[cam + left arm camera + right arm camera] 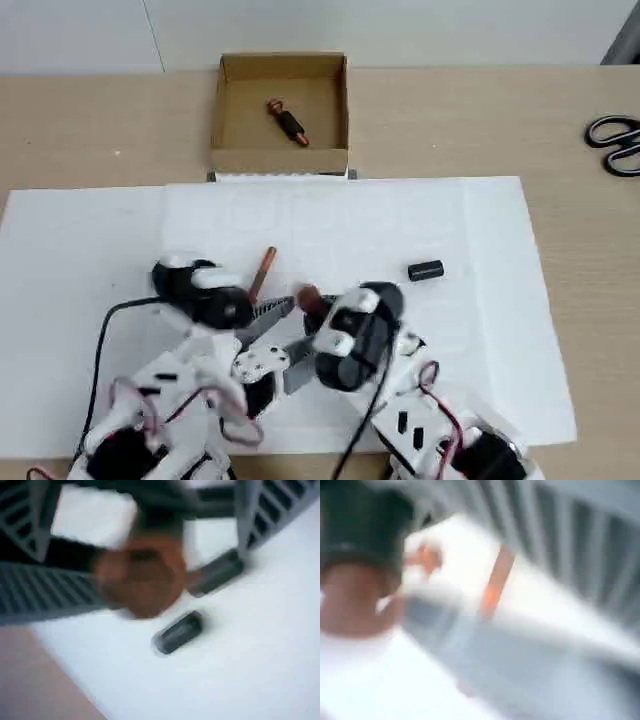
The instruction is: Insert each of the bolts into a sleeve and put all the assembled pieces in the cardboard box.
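Note:
A copper bolt head (308, 297) with a dark sleeve (318, 318) against it sits between my two grippers near the front of the white sheet. My left gripper (284, 306) comes at it from the left. My right gripper (306, 340) is just to the right of it. Both wrist views are blurred, so I cannot tell which gripper holds the piece. The left wrist view has the copper head (140, 577) close up. A loose bolt (263, 272) lies by the left arm. A loose sleeve (425, 270) lies to the right. The cardboard box (228, 110) holds one assembled piece (287, 121).
The white paper sheet (480, 220) covers the table's middle and front. Scissors (615, 143) lie at the far right edge. A second dark sleeve-like shape (216, 573) shows beyond the loose sleeve (177, 630) in the left wrist view.

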